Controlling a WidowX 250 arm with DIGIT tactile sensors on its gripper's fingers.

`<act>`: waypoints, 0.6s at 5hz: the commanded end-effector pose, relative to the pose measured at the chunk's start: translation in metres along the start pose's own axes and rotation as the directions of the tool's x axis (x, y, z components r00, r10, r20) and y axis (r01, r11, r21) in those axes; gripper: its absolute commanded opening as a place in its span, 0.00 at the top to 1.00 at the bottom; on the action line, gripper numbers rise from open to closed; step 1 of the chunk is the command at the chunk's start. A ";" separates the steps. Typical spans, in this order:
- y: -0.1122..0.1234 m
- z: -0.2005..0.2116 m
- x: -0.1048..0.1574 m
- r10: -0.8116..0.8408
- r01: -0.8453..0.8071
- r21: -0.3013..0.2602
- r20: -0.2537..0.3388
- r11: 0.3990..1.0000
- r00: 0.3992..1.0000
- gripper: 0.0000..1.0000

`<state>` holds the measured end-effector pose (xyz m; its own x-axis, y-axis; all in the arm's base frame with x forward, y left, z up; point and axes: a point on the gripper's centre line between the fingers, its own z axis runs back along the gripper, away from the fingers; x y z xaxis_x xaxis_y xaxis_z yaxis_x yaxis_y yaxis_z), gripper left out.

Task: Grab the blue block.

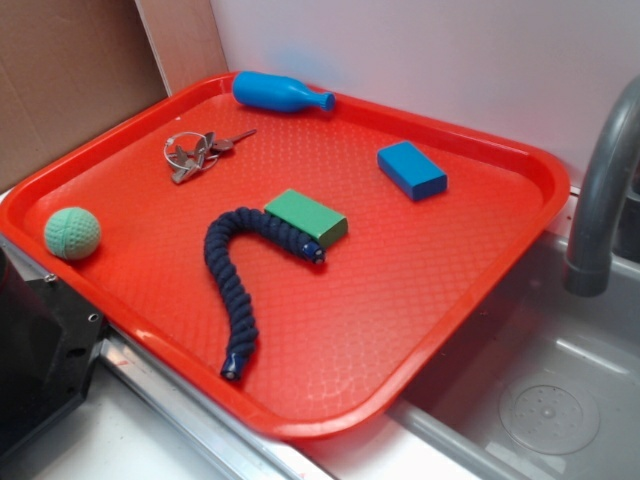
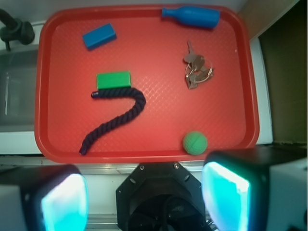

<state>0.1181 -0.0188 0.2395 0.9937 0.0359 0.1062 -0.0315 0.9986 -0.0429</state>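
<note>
The blue block (image 1: 412, 169) lies flat on the red tray (image 1: 440, 300) near its far right corner; in the wrist view the blue block (image 2: 99, 36) is at the upper left of the tray (image 2: 159, 139). My gripper (image 2: 144, 195) hangs high above the tray's near edge, well away from the block. Its two cyan-lit pads (image 2: 225, 192) stand wide apart with nothing between them, so it is open. The gripper does not show in the exterior view.
On the tray also lie a green block (image 1: 307, 217) touching a dark blue rope (image 1: 240, 275), a blue bowling-pin toy (image 1: 280, 93), a bunch of keys (image 1: 198, 152) and a green ball (image 1: 72, 233). A sink with a grey faucet (image 1: 605, 190) is to the right. The robot base (image 2: 159, 202) sits below the gripper.
</note>
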 end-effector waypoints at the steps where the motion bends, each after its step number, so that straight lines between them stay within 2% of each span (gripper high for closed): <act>1: -0.024 -0.082 0.086 0.330 -0.330 -0.011 -0.017 0.944 0.944 0.00; 2: -0.037 -0.128 0.133 0.561 -0.564 -0.116 -0.064 0.817 0.825 0.00; 3: -0.044 -0.165 0.177 0.636 -0.641 -0.117 -0.079 0.759 0.768 0.00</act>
<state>0.3030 -0.0721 0.0801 0.7634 0.6434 -0.0572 -0.6419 0.7457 -0.1787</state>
